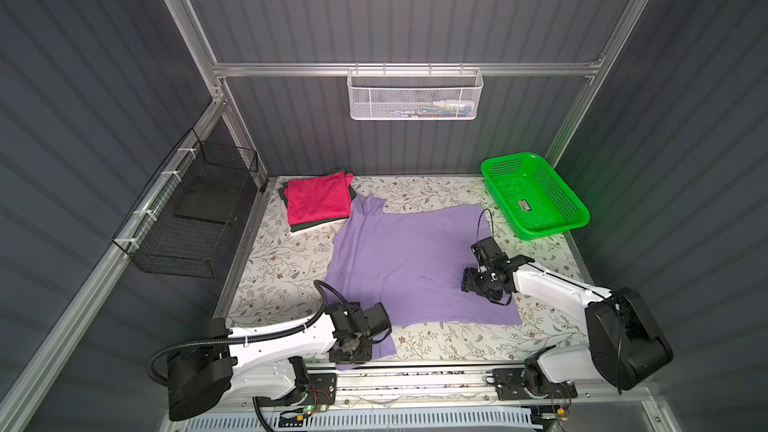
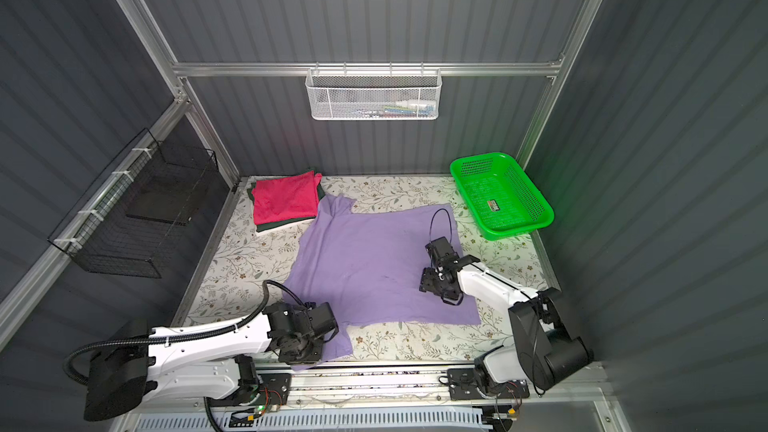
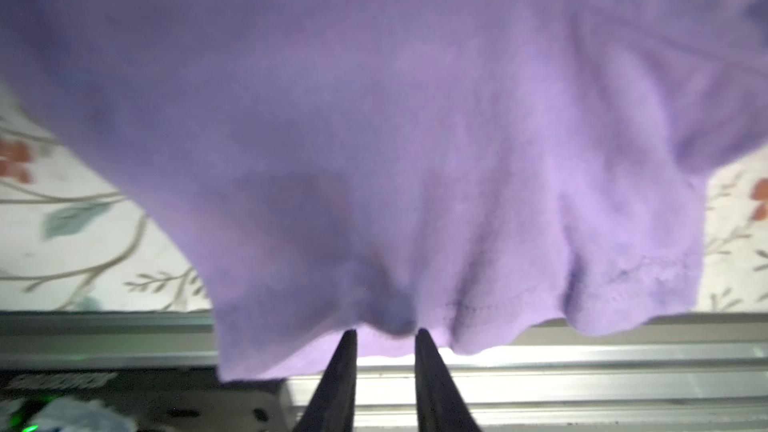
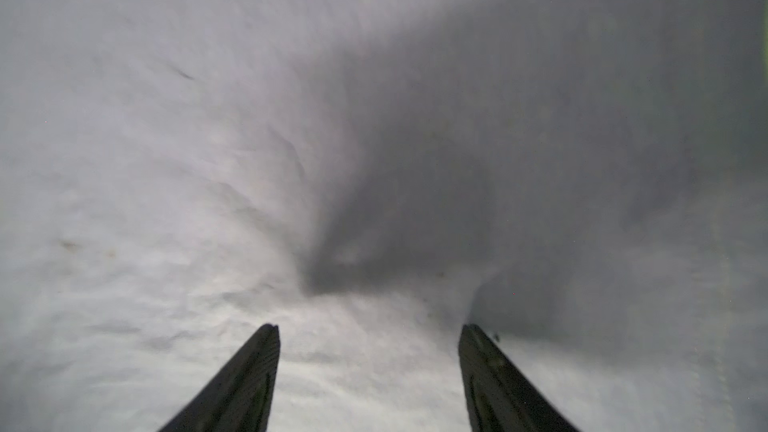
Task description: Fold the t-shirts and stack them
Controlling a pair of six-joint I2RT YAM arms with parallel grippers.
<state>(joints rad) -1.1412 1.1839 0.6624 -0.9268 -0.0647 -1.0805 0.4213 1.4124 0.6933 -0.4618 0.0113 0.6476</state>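
The left gripper (image 3: 386, 332) is pinching the near sleeve of the lavender t-shirt (image 1: 407, 259) at the front edge of the table (image 1: 274, 268). Its fingers are drawn close together on a small pucker of cloth. The right gripper (image 4: 370, 328) is poised over the shirt's body toward the hem, fingers wide apart and holding nothing. Whether its tips are touching the cloth cannot be told. The shirt is lying spread across the middle of the table, its far sleeve just beside the back-left pile, where the folded pink t-shirt (image 1: 318, 201) is sitting on the folded dark green t-shirt (image 1: 320, 224).

The step in hand looks to be pulling that sleeve out straight and flat. To do it well, the left arm should be lifting only enough to clear the table, then drawing the sleeve away from the body in a straight line and laying it flat. The right arm should be pressing the body down so that nothing drags. So small a pinch could be slipping.

No lettering is showing on the shirt's upturned side. A sticker inside the green basket (image 1: 548, 229) is too small to read.
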